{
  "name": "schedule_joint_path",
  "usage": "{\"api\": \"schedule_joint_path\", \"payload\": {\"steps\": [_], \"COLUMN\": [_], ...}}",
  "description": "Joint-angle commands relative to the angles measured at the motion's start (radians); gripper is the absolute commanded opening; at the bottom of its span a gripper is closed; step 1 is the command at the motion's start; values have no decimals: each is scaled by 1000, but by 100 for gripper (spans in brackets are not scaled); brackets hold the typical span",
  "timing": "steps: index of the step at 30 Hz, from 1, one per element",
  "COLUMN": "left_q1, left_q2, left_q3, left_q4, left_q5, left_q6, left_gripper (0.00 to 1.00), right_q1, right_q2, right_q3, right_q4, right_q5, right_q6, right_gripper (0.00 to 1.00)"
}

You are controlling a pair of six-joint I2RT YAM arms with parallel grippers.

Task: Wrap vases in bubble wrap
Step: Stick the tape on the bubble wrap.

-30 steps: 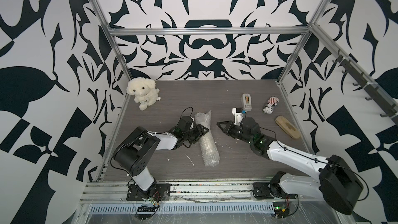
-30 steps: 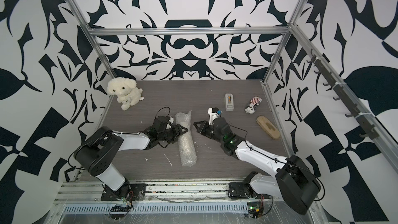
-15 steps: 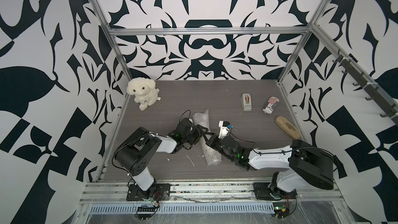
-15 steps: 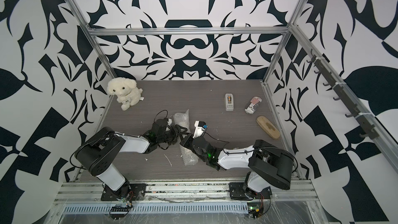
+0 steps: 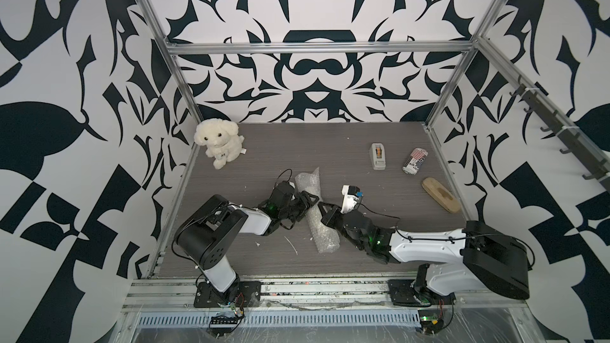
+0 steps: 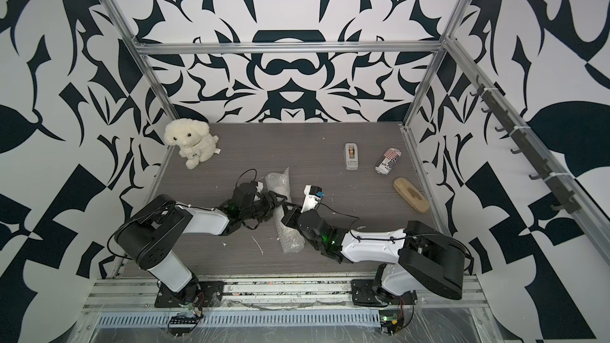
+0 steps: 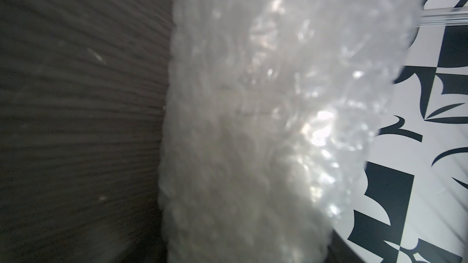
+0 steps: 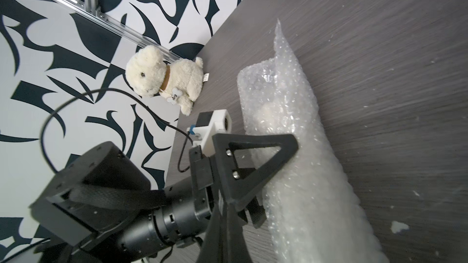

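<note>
Both top views: rolled bubble wrap [image 5: 321, 232] lies mid-table [image 5: 363, 259], flanked by both arms. The left gripper [image 5: 311, 198] meets the roll from one side. The right gripper [image 5: 320, 206], jaws pressed together, hovers above the opposite side. Only these views show the tape dispenser [image 5: 378, 156], printed can [image 5: 415, 161] and wooden block [image 5: 440, 194] near the far right edge.

Right wrist view: the left gripper's jaws pinch the roll's side. A cream mass inside the roll, apparently the vase [image 8: 264, 113], shows only here. The plush dog [image 8: 162, 82] sits beyond.

Left wrist view: blurred wrap only, no jaws.
</note>
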Motion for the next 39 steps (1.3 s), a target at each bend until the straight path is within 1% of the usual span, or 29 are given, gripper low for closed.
{"api": "schedule_joint_path", "payload": {"steps": [1,9,14,21,25,33,38,39], "left_q1": [2,2,2,2,3,2,0,1], "left_q2": [4,4,8,14,17,22,29,30], "left_q3": [-23,-31,-28,-29,-30,-32,-29,-29], "left_q4": [-37,-26,-17,-11,-3,2,6,8], "left_q5": [-30,-26,-24,-24,-21,-21,-20,-19], "left_q6": [-10,-13,-15,-17,-20,-23,-25,-26], "left_gripper": [45,45,45,45,45,45,44,44], "right_q1": [0,4,5,7,13,28,35,35], "right_q2": [10,57,76,93,99,127,141,140], "right_q3": [-3,-5,-18,-56,-46,-84,-80,-73], "right_q4": [8,20,25,49,22,31,18,-1], "right_q5": [1,12,40,56,57,100,94,93], "right_q6": [-16,-70,-107,-118,-145,-145,-168,-162], "right_gripper": [0,0,0,0,0,0,0,3]}}
